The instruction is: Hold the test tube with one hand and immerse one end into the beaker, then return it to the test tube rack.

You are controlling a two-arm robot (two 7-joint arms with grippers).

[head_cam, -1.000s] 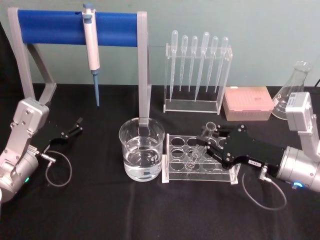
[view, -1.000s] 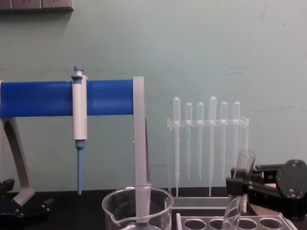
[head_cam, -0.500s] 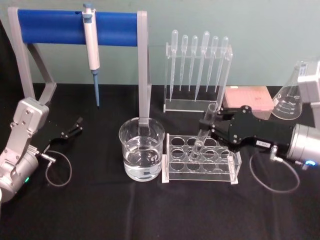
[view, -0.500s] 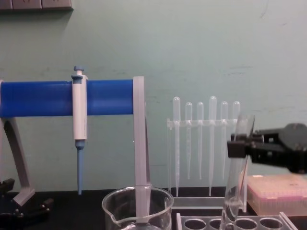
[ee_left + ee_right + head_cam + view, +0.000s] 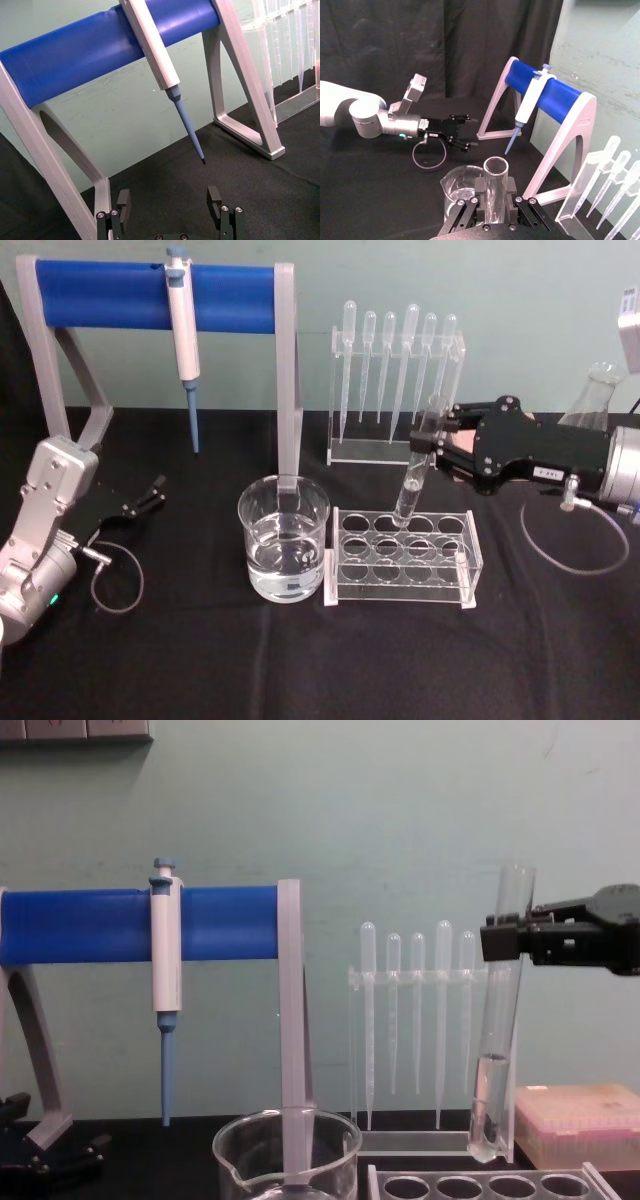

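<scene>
My right gripper (image 5: 428,447) is shut on the upper part of the test tube (image 5: 417,468), a clear glass tube hanging nearly upright. Its rounded bottom is just above the back row of the clear tube rack (image 5: 404,558). In the chest view the test tube (image 5: 497,1040) has a little clear liquid in its lower part, and the right gripper (image 5: 503,941) clamps it near the rim. The beaker (image 5: 283,538), part full of water, stands left of the rack, apart from the tube. My left gripper (image 5: 155,491) rests open at the far left, fingers (image 5: 215,196) apart with nothing between them.
A white-and-blue pipettor (image 5: 183,335) hangs on the blue-barred stand (image 5: 110,295) behind the beaker. A clear holder with several plastic pipettes (image 5: 395,380) stands at the back, with a pink tip box (image 5: 580,1120) and a conical flask (image 5: 592,400) to the right.
My right gripper has risen with the test tube, lifting it from low in the rack to just above the rack's back row. The left arm has stayed still.
</scene>
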